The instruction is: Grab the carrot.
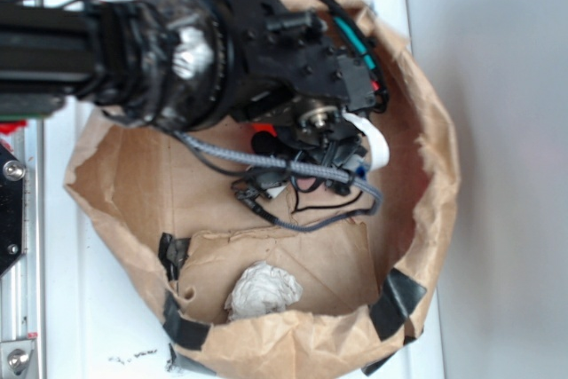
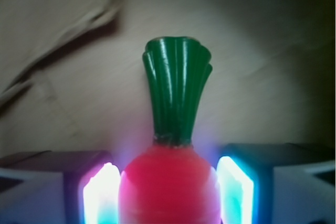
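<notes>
A: Start at the left of the exterior view. What's there?

B: The black robot arm [image 1: 133, 51] comes in from the left edge, its thick wrapped section crossed by red wires, and reaches over a brown paper bag [image 1: 115, 193] whose rolled-down walls form a wide bowl. The bag sits on a white surface [image 1: 98, 326]. Strips of black tape [image 1: 182, 326] patch the near rim on the left, and another strip [image 1: 399, 299] patches it on the right.

A: And inside the bag?

B: On the bag floor near the front wall lies a crumpled whitish paper ball [image 1: 262, 290], well apart from the arm's end. A grey braided cable [image 1: 257, 159] loops under the wrist. The gripper [image 1: 333, 161] hangs low in the bag towards the right of centre, mostly hidden by its own housing and cables.

A: Can you see the carrot from there?

B: No, the arm covers it. The wrist view shows it plainly.

A: Go on, left to right again.

B: A glowing left finger pad [image 2: 100, 195], then the carrot [image 2: 169, 182], then the right finger pad [image 2: 235, 190]. The carrot's rounded reddish-orange top sits right between the pads, its dark-green ribbed stem [image 2: 176, 90] pointing away from the camera over the brown paper floor.

A: Is the claw closed on it?

B: The pads stand narrow, hard against both sides of the carrot with no clear gap, so it appears clamped on the carrot.
</notes>
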Action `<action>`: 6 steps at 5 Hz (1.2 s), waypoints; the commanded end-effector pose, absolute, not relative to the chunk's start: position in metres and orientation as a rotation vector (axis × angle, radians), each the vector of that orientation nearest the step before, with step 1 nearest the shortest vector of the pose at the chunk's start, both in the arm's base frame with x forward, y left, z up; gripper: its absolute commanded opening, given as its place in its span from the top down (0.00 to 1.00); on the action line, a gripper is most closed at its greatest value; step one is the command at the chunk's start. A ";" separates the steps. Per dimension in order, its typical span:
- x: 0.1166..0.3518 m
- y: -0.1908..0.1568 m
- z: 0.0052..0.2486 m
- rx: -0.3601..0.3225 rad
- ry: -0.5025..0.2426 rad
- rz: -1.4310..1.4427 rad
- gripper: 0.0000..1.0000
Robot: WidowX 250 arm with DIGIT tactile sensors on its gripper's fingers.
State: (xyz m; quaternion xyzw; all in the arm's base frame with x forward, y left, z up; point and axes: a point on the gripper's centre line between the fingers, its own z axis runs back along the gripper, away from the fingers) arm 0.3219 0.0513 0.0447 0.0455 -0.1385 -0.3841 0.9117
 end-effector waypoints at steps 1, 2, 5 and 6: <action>0.310 0.058 0.150 -0.002 -0.524 -0.750 1.00; 0.295 0.048 0.187 0.020 -0.545 -0.712 1.00; 0.278 0.025 0.221 0.122 -0.411 -0.257 1.00; 0.280 0.024 0.215 0.125 -0.407 -0.278 1.00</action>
